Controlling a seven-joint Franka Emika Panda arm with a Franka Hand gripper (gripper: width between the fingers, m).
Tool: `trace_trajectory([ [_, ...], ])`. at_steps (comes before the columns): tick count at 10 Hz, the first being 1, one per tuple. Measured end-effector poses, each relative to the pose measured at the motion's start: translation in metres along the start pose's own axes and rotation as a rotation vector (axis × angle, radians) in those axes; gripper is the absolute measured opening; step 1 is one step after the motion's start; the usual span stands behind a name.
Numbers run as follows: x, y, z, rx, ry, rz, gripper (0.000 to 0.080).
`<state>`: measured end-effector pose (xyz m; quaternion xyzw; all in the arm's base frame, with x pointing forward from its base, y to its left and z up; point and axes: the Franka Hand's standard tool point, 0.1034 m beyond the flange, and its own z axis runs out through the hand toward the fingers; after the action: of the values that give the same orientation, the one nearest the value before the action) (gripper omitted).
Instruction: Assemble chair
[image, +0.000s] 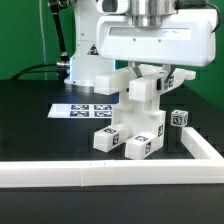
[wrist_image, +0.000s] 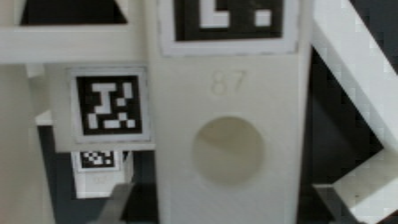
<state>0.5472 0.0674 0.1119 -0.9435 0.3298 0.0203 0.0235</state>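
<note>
Gripper (image: 148, 74) is low over the top of the half-built chair (image: 135, 122), fingers straddling its uppermost bar. They are clamped on it. The wrist view is filled by a flat white face of the chair (wrist_image: 222, 150), with an oval recess and a square tag (wrist_image: 111, 103) beside it, so the camera is very close in. The chair lies tipped over, its blocky legs toward the exterior camera, on the black table (image: 30, 135), near the white border rail (image: 100, 176). One small tagged loose block (image: 178, 117) sits apart on the exterior view's right. The marker board (image: 85, 108) lies flat behind, on the exterior view's left. Judgement: mid-assembly, a gripping or seating step on the upper part. The next move is to open the fingers and let go of the chair. The loose block looks yet to be fitted.
</note>
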Motion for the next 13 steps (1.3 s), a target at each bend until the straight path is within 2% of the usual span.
trace_trajectory([
  [6, 0.001, 0.004, 0.017, -0.02, -0.002, -0.004, 0.029],
  [9, 0.001, 0.004, 0.018, -0.021, -0.003, -0.005, 0.0305],
  [10, 0.001, 0.004, 0.018, -0.021, -0.003, -0.005, 0.0477],
  [11, 0.001, 0.004, 0.018, -0.021, -0.003, -0.004, 0.0477],
  [12, 0.001, 0.005, 0.019, -0.022, -0.003, -0.004, 0.0616],
  [13, 0.001, 0.005, 0.02, -0.024, -0.004, -0.004, 0.0639],
])
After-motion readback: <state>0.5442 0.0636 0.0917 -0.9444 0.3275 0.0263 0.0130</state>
